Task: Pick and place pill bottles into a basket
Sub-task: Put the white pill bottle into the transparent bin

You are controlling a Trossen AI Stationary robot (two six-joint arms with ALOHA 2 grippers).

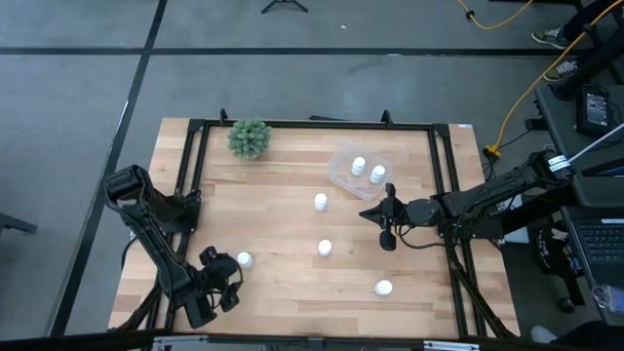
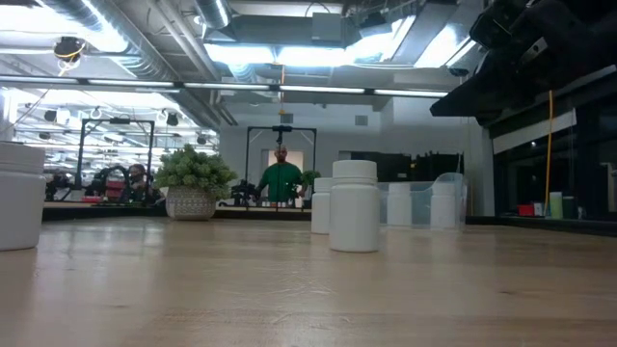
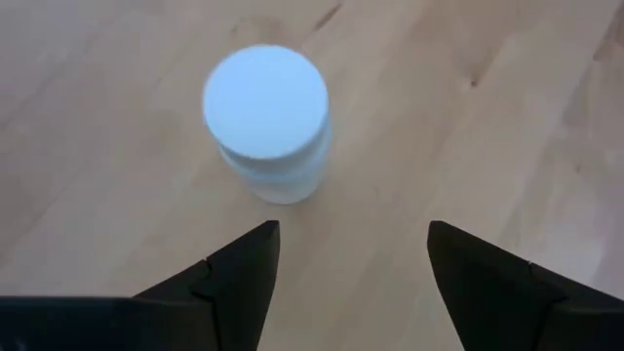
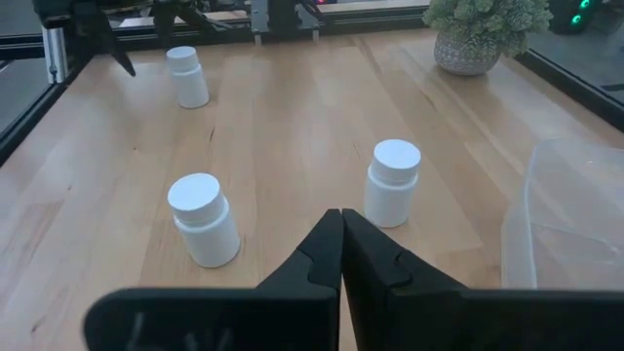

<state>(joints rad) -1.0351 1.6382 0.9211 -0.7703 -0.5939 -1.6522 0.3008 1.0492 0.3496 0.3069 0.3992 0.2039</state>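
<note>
Two white pill bottles [image 1: 359, 166] [image 1: 377, 175] stand in the transparent basket [image 1: 343, 177] at the far right. Several more stand upright on the table on their bases: [image 1: 320, 202], [image 1: 325, 248], [image 1: 383, 288], [image 1: 244, 259]. My left gripper [image 1: 232, 276] is open near the table's near left corner. Its fingers [image 3: 351, 244] point down, just short of the near-left bottle [image 3: 265, 117], and touch nothing. My right gripper [image 1: 369, 214] [image 4: 341, 219] is shut and empty, level above the table beside the basket, pointing toward the table's left.
A green bushy plant [image 1: 250, 138] in a pot stands at the far left. A black metal frame [image 1: 444, 195] runs along the table's edges. In the low view a person in green [image 2: 281, 178] stands far behind the table.
</note>
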